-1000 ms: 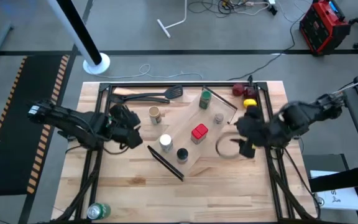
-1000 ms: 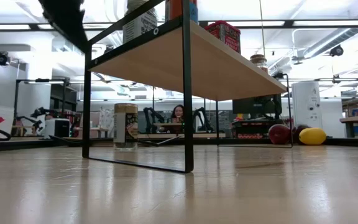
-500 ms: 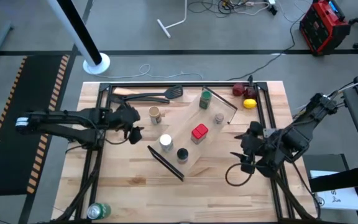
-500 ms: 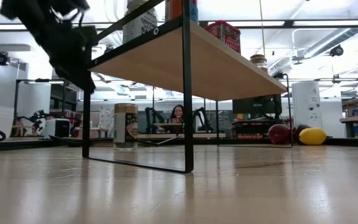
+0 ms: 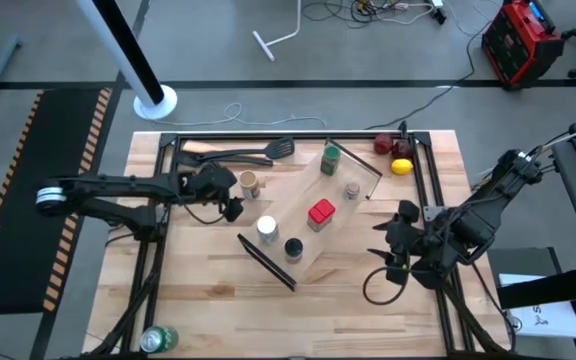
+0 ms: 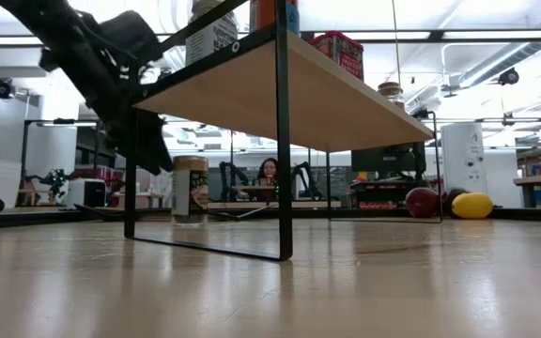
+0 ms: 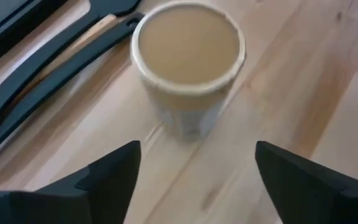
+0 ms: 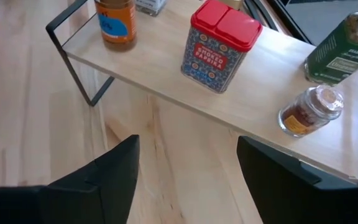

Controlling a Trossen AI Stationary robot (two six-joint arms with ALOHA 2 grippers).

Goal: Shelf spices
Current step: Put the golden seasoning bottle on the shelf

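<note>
The tan-lidded jar stands on the table [image 5: 208,280] beside the shelf's far-left side [image 5: 250,183]. My left gripper [image 7: 194,180] is open just short of it [image 5: 234,207], touching nothing. The shelf [image 5: 340,200], a pale board on thin black legs, carries the green jar [image 5: 330,158], silver-topped shaker [image 5: 352,189], red square tin [image 5: 320,213], white-capped jar [image 5: 266,229] and black-capped jar [image 5: 293,248]. My right gripper [image 5: 392,252] hangs open to the shelf's right, holding nothing [image 8: 191,180].
Black spatulas [image 5: 243,155] lie just beyond the tan-lidded jar. A yellow lemon [image 5: 401,167] and a dark red fruit [image 5: 383,143] sit at the far right. A black tube frame [image 5: 430,180] rings the work area. A green can [image 5: 158,338] lies at the near left edge.
My left gripper has moved toward the table's right edge and down, closing on the tan-lidded jar. My right gripper has drawn back from beside the shelf toward the table's near edge, then held still. The spices and the shelf have not moved.
</note>
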